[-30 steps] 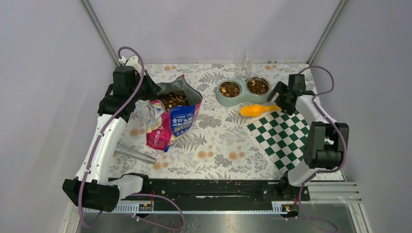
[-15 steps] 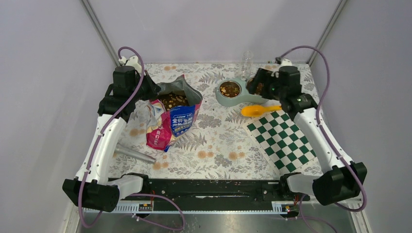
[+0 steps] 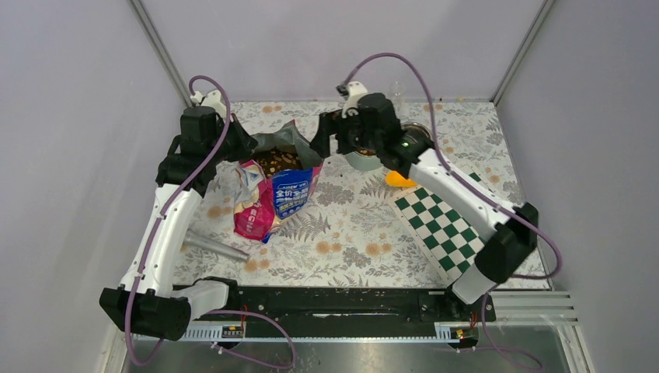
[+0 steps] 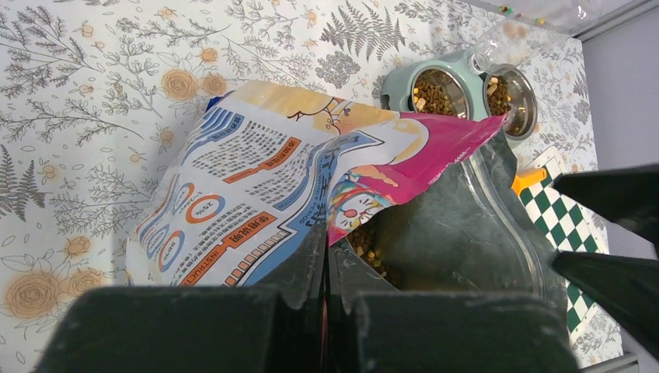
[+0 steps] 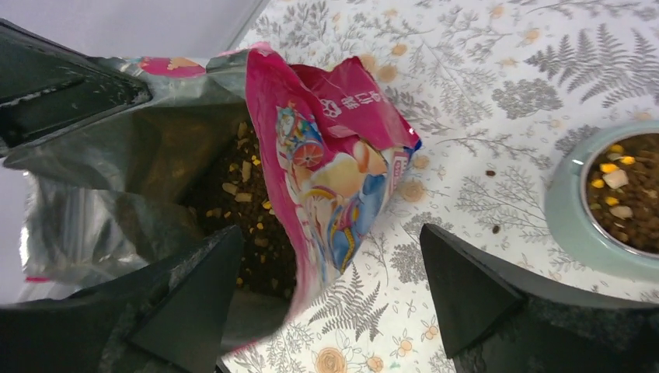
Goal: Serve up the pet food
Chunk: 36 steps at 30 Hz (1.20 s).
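The printed bag (image 3: 284, 190) stands open at the left of the table, with pet food (image 3: 278, 161) showing as brown pellets in its mouth. My left gripper (image 3: 241, 148) is shut on the bag's rim (image 4: 334, 233), holding the mouth open over the pet food (image 4: 369, 249). My right gripper (image 3: 320, 144) hangs open beside the mouth. In the right wrist view the right gripper (image 5: 330, 233) straddles the bag's pink wall (image 5: 326, 155), one finger over the pet food (image 5: 249, 210), the other above the table. More kibble fills the teal double bowl (image 4: 458, 109).
The orange scoop (image 3: 398, 179) lies by the green checkered mat (image 3: 447, 221), partly under my right arm, which also covers most of the double bowl (image 3: 359, 162). A clear bottle (image 4: 497, 50) stands behind the bowl. A metal cylinder (image 3: 217, 249) lies near the left arm.
My right arm has swung left, from beside the scoop and bowls to the bag's mouth, its gripper open throughout. The scoop stays on the table. The left arm has not moved.
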Tool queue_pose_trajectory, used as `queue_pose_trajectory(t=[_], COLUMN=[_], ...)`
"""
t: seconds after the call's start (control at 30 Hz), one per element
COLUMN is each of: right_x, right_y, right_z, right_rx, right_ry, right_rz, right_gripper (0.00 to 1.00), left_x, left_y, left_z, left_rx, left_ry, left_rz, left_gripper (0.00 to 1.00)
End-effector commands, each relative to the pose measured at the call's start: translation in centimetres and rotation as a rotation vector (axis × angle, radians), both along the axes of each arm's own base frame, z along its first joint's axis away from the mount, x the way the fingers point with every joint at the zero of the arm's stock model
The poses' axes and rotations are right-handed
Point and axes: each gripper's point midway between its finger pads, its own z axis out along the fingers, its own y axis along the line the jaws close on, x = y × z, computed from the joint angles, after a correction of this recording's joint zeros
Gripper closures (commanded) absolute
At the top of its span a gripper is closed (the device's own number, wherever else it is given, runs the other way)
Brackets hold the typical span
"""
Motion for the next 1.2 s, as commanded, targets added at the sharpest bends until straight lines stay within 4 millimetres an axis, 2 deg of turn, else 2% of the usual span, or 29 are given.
queue_pose_trajectory(t=[0.0,0.17,0.27,0.4,0.5,0.53,0.57,0.67,0.8,0.97,1.17], right_x=[0.6,1.1,2.2,3.6,3.9,3.8,3.5,2.2,0.0,-3.0,-5.9], right_y=[3.8,7.0,8.0,8.7,8.8,8.5,8.0,5.9,2.0,-2.6,-5.8], right_z=[0.5,-1.1,-1.4,-1.1,-0.8,-0.5,-0.2,1.7,5.3,9.1,9.6], right_rx=[-0.046,-0.094,-0.103,-0.103,-0.118,-0.122,-0.128,-0.134,-0.090,-0.070,-0.093], right_ry=[-0.041,-0.038,-0.048,-0.076,-0.077,-0.075,-0.074,-0.090,-0.087,-0.108,-0.086], right_rz=[0.053,0.075,0.045,0.006,-0.008,-0.017,-0.031,-0.090,-0.191,-0.296,-0.353], right_gripper=[0.10,0.13,0.21,0.49,0.86,0.96,1.00,1.00,1.00,1.00,1.00], left_x=[-1.0,-1.1,-1.2,-1.3,-1.5,-1.6,-1.7,-2.1,-2.8,-4.0,-6.0], left_y=[0.0,0.0,-0.2,-0.4,-0.5,-0.5,-0.5,-0.9,-2.0,-4.9,-9.4], left_z=[2.3,2.4,2.6,2.9,3.1,3.3,3.5,4.1,4.7,6.1,6.7], left_rx=[-0.018,-0.015,-0.015,-0.016,-0.014,-0.013,-0.011,-0.022,-0.053,-0.109,-0.140], left_ry=[-0.075,-0.084,-0.089,-0.102,-0.111,-0.118,-0.126,-0.148,-0.174,-0.232,-0.266], left_rz=[-0.016,-0.026,-0.036,-0.051,-0.061,-0.066,-0.071,-0.096,-0.165,-0.328,-0.564], left_gripper=[1.00,1.00,1.00,1.00,1.00,1.00,1.00,1.00,1.00,1.00,1.00])
